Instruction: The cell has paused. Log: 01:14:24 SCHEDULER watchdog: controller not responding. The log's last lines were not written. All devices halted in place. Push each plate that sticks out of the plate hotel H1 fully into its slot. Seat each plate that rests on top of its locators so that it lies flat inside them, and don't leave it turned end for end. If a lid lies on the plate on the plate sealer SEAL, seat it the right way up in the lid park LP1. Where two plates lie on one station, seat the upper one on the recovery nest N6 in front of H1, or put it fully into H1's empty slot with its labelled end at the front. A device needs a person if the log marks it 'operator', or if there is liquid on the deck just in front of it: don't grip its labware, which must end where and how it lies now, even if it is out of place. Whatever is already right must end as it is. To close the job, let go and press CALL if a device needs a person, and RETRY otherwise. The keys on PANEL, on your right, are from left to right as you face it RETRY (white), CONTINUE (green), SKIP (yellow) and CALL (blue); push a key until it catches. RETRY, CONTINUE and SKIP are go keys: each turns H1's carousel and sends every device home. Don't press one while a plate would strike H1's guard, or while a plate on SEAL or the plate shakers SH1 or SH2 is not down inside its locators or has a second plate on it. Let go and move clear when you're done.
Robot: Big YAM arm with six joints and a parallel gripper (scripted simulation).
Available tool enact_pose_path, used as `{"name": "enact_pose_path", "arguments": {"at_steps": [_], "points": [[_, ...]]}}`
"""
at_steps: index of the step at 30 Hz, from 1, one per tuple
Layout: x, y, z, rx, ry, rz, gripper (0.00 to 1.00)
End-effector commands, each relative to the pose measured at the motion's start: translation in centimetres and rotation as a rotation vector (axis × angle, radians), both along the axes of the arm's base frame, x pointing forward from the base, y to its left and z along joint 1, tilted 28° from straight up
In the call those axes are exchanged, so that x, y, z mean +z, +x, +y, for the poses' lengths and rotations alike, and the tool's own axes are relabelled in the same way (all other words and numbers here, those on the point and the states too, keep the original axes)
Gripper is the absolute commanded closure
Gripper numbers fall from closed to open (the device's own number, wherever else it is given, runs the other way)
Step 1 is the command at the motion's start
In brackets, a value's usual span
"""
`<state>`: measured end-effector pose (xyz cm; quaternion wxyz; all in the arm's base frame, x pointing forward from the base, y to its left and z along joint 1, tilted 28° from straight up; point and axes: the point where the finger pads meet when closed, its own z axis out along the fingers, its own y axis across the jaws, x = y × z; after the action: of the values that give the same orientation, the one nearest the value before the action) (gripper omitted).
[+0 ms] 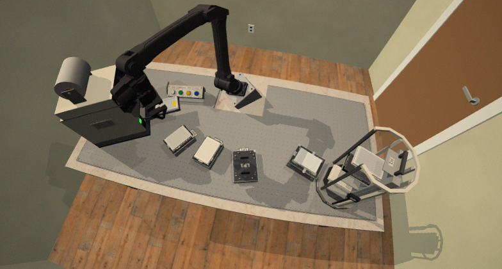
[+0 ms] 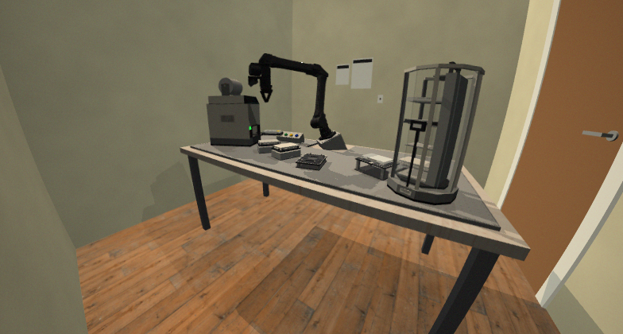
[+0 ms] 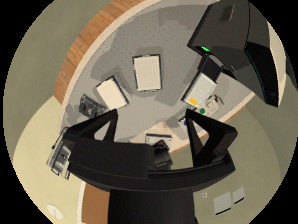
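Overall, the wooden-edged counter with a grey perforated mat (image 1: 281, 133) carries every device. Largest is the glass-walled octagonal plate hotel (image 2: 436, 71), standing at the counter's right end as the top view frames it; only the exterior view shows its stacked shelves, while the top view shows a white plate (image 1: 367, 159) lying high inside its ring. At the opposite, left end sits the dark grey box-shaped plate sealer with a grey roll on top (image 1: 105, 124). A white plate bearing a yellow mark (image 1: 171, 104) lies just beside its front, seen in the top and wrist views but largely hidden in the exterior view.

The black jointed arm (image 1: 175, 29) rises from its base at the back edge and reaches over the sealer. Its black parallel gripper (image 2: 265, 96) hangs high above the counter near the sealer's front, fingers spread fully, nothing between them; the wrist view confirms the gap.

Along the front half lie two white plates on shaker stations (image 1: 179, 138) (image 1: 208, 151), the black lid park (image 1: 244, 166) and a white plate on a dark nest (image 1: 305, 161). The pale key panel with four coloured keys (image 1: 185, 91) lies near the back edge.
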<state>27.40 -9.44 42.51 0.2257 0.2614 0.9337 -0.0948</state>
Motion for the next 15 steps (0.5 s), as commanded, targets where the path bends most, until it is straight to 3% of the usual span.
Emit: {"name": "enact_pose_path", "arguments": {"at_steps": [1, 8, 15], "points": [[-0.1, -0.2, -0.9, 0.022, -0.013, -0.005, 0.0], [0.4, -1.6, -2.8, 0.022, -0.019, -0.015, 0.0], [0.2, -3.1, -4.0, -0.172, 0.062, -0.081, 0.0]]}}
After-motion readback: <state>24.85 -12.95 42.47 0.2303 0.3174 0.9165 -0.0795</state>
